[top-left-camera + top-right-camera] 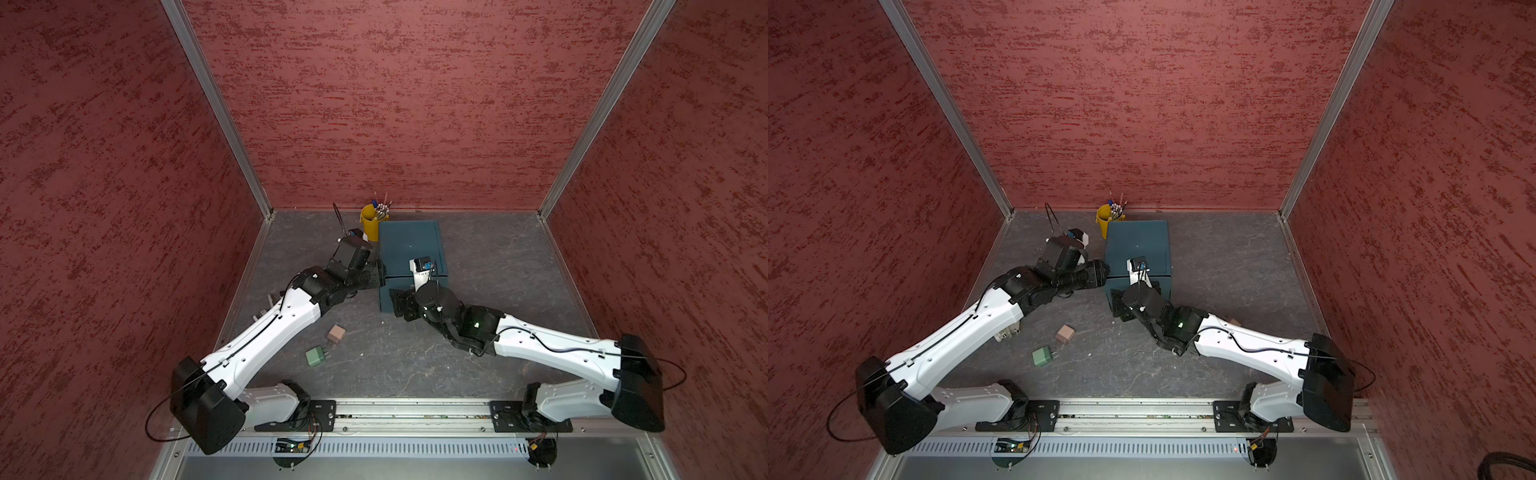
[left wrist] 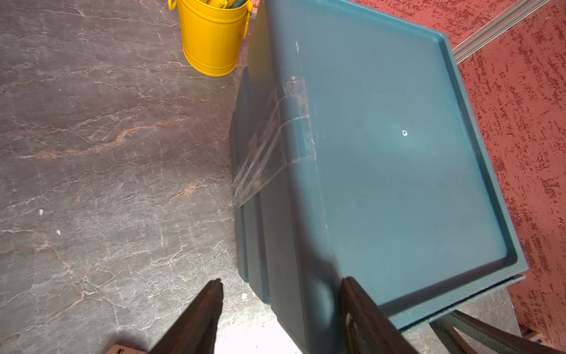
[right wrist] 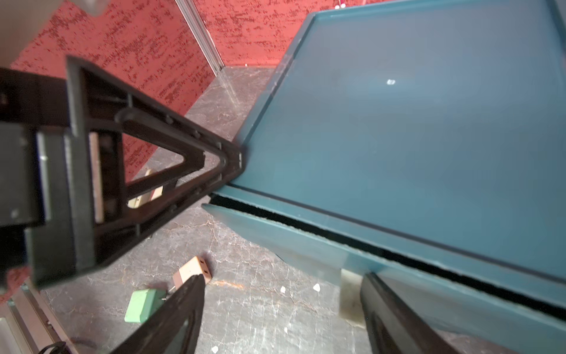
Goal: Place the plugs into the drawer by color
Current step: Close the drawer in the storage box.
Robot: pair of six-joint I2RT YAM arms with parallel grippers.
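**Both top views.** The drawer chest stands mid-table. A yellow pen cup sits just beside its rear left corner, with pens standing in it. The left gripper is at the chest's front left corner. The right gripper is just before the chest's front face. Two plugs lie on the table off the chest's front left corner, well apart from both grippers. The beige plug is nearer the chest and the green plug lies just beyond it. Both are near cubic, with no clear long axis. The green plug's prongs point toward the right arm's side, roughly parallel to the chest front.

**Left wrist.** The left gripper has its jaws apart, straddling the chest's upper side edge. One finger is over the top panel and the other is beside the side wall. Whether either presses on the chest cannot be told. Clear tape crosses that edge.

**Right wrist.** The right gripper has its jaws wide apart and is empty. A pale pull tab on the chest front lies between them, just beside one finger. The top drawer is ajar, showing a narrow dark slit under the top panel. Its contents are hidden. The left gripper's tip touches the chest's top corner. The beige plug turns a face with two dark slots toward the chest. The green plug lies farther out.
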